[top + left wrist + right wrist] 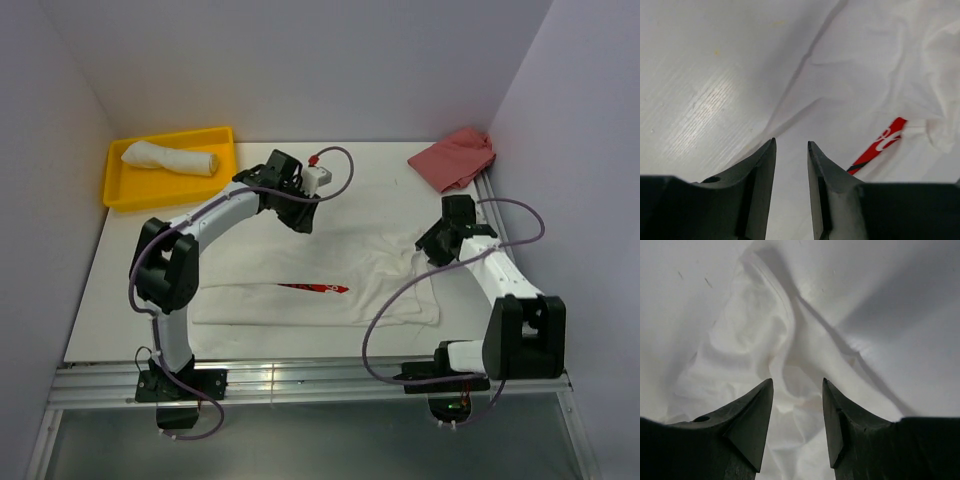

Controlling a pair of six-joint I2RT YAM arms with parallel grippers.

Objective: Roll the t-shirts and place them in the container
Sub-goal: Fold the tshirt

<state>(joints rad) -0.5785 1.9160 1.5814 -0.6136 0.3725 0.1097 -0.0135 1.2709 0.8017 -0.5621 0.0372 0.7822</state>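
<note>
L tool [791,144] narrow gap, empty, shirt edge just under its tips. R tool [797,382] wider, empty, over bunched folds. T-shirt [250,300] spread on counter [390,190]. Risk: R nips top fold only, L slips off edge, so roll goes crooked and loose.

The left gripper [792,142] is seen from behind, its two black fingers [760,175] held a little apart, with nothing clamped between them. A white t-shirt [880,65] is spread on the table [695,95], whose finely ribbed surface is shown left of the fingers, marked by a patch of glare. The shirt's edge is traced as a slanting line from the top of the view down towards the left fingertip. A red print [879,146], bordered by a thin black line, is shown just past the right finger. Crumpled folds are gathered above and beside the print. A grey shadow is cast over the bare table beside the cloth ahead of the fingertips.
</note>
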